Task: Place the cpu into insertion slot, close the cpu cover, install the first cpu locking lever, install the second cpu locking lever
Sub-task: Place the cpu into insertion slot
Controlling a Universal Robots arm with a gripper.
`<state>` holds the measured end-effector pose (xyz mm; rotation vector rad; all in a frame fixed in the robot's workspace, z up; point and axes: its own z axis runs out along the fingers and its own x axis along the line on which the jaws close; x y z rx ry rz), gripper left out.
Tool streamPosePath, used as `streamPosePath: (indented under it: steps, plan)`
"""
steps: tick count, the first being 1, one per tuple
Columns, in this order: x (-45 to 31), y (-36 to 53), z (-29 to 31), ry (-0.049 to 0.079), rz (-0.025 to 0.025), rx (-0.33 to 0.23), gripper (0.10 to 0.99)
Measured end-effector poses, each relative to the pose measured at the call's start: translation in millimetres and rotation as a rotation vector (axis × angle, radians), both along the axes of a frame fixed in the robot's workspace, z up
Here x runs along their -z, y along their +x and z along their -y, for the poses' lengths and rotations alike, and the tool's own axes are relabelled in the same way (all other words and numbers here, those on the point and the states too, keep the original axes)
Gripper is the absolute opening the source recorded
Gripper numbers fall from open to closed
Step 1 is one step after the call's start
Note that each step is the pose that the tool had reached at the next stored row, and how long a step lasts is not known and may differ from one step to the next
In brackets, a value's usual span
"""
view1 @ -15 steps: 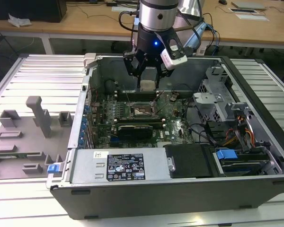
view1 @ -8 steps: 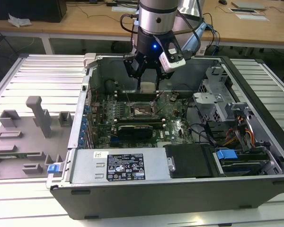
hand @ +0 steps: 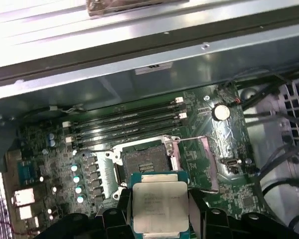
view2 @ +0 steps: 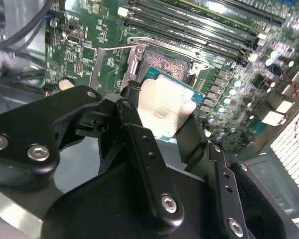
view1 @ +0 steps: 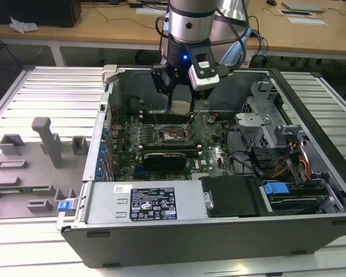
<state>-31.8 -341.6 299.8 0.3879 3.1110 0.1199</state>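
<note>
1. Black fingers (view2: 139,144) of the gripper (view2: 158,108) lie nearest the lens in both wrist views, clenched on opposite edges of the cpu (hand: 159,206), whose pale metal face is turned towards the cameras.
2. In the first wrist view, the insertion slot (hand: 142,162) is bare, its dark contact field showing, and the chip is held beside it and off the green motherboard (hand: 234,199).
3. The second wrist view shows the cpu cover (view2: 95,69) swung open to one side of the slot, a thin metal frame with a square opening. The first wrist view catches that plate more edge-on.
4. Both wrist views show long memory slots (hand: 124,127) running just beyond the socket.
5. The exterior view adds the setting. An open computer case (view1: 179,242) lies on a slatted metal table (view1: 52,81), with the arm reaching down into it at the upper centre of the frame.
6. Inside the case, the board sits in the middle, a labelled power supply (view1: 153,205) lies along the near wall, and a metal drive cage (view1: 259,115) stands towards the exterior view's right.
7. A grey fixture tray (view1: 23,173) rests outside the case on the exterior view's left.
</note>
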Motion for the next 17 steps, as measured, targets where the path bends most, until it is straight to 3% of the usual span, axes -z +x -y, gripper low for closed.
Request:
streamPosePath:
  steps: [4, 17]
  plan:
    - [0.7, 0.0, 0.0, 0.000, 0.0000, 0.117, 0.541]
    - [2.6, 0.0, 0.0, 0.000, 0.0001, 0.365, 0.541]
